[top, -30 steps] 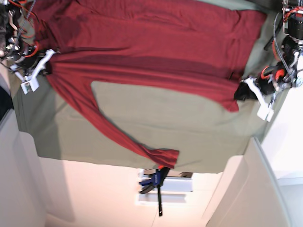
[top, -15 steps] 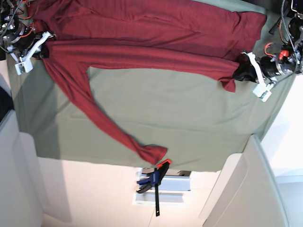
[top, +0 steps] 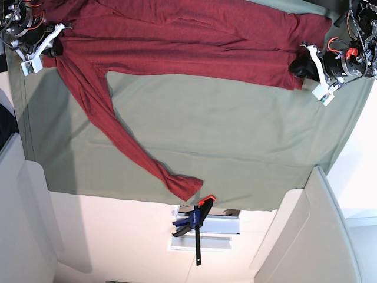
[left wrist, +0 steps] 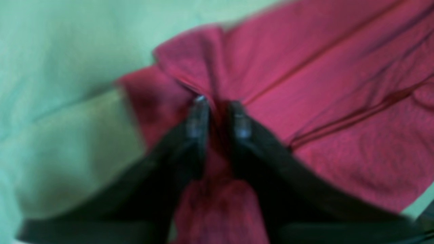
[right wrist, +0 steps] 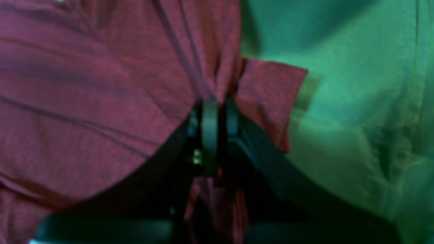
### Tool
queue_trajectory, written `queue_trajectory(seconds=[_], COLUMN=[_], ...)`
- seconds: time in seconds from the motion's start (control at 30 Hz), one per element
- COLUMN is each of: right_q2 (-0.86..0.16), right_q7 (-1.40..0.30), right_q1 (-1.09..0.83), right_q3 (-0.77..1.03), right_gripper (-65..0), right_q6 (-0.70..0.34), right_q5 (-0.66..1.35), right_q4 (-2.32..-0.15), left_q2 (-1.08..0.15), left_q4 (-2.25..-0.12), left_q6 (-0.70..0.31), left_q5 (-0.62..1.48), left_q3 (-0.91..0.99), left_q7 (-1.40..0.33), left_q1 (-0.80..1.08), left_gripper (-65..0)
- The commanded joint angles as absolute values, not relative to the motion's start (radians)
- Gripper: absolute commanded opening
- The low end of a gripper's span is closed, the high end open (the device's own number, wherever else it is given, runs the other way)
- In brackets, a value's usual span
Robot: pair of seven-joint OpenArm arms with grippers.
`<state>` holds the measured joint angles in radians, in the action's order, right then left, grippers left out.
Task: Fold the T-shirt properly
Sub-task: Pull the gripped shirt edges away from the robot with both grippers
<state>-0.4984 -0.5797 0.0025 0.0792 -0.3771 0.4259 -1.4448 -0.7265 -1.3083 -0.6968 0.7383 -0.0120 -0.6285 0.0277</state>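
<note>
the left gripper (left wrist: 218,112) has just parted off the dark red jersey t-shirt (top: 177,41); the right gripper (right wrist: 217,115) still pinches it, fold laid.

The left claw (left wrist: 218,113) hangs over the maroon T-shirt (left wrist: 339,101), its black fingers (left wrist: 198,118) slightly apart with red fabric bunched between; green cloth (left wrist: 67,67) lies alongside.

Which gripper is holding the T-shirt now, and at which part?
The right gripper pinches the T-shirt at its edge near a corner. The left gripper has fingers apart around a fold; a hold cannot be told.
</note>
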Motion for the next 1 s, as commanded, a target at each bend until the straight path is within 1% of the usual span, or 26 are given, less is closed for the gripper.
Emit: queue_trajectory(seconds=[0.0,0.03,0.1,0.13,0.17,0.2,0.33,0.53,0.7,0.77,0.87,0.97], right_q2=[-0.518,-0.517,-0.517,-0.517,-0.517,-0.517,-0.517,-0.512,-0.495,-0.469,-0.423,-0.388], right_q7=[-0.576,-0.576,-0.576,-0.576,-0.57,-0.559,-0.546,-0.546,-0.546,-0.545,-0.533,-0.516], right_q1=[0.014,0.014,0.014,0.014,0.014,0.015,0.024,0.028,0.117,0.175,0.263,0.348], right_q3=[0.092,0.092,0.092,0.092,0.093,0.093,0.097,0.157,0.159,0.141,0.08,-0.041], right_gripper=[-65.0,-62.3,-46.3,-39.3,-34.2,-31.7,-31.4,-31.4,-31.4,-31.4,-31.4,-31.4], right_q6=[-0.371,-0.371,-0.371,-0.371,-0.371,-0.371,-0.371,-0.37,-0.371,-0.37,-0.369,-0.319], right_q5=[0.419,0.419,0.419,0.419,0.419,0.419,0.428,0.427,0.416,0.371,0.252,0.15], right_q4=[-1.459,-1.459,-1.459,-1.459,-1.459,-1.459,-1.484,-1.621,-1.65,-1.639,-1.607,-1.541], left_q2=[-0.751,-0.751,-0.751,-0.751,-0.751,-0.751,-0.752,-0.751,-0.751,-0.75,-0.748,-0.748], left_q4=[-1.321,-1.321,-1.321,-1.321,-1.321,-1.322,-1.324,-1.356,-1.436,-1.465,-1.49,-1.493], left_q6=[-0.698,-0.698,-0.698,-0.698,-0.698,-0.698,-0.698,-0.698,-0.698,-0.698,-0.698,-0.698], left_q5=[0.752,0.752,0.752,0.754,0.765,0.779,0.856,0.853,0.853,0.858,0.873,0.879], left_q3=[-0.001,-0.001,-0.001,-0.001,-0.001,0.001,0.011,0.016,0.016,0.015,0.015,0.015], left_q7=[-0.614,-0.614,-0.609,-0.605,-0.606,-0.608,-0.636,-0.637,-0.644,-0.664,-0.701,-0.704], left_q1=[0.02,0.023,0.021,0.017,0.014,0.011,-0.003,-0.002,0.0,0.001,0.001,0.001], left_gripper=[-41.6,-39.3,-38.3,-38.3,-38.3,-38.3,-38.3,-38.3,-38.3,-38.3,-38.3,-38.3])
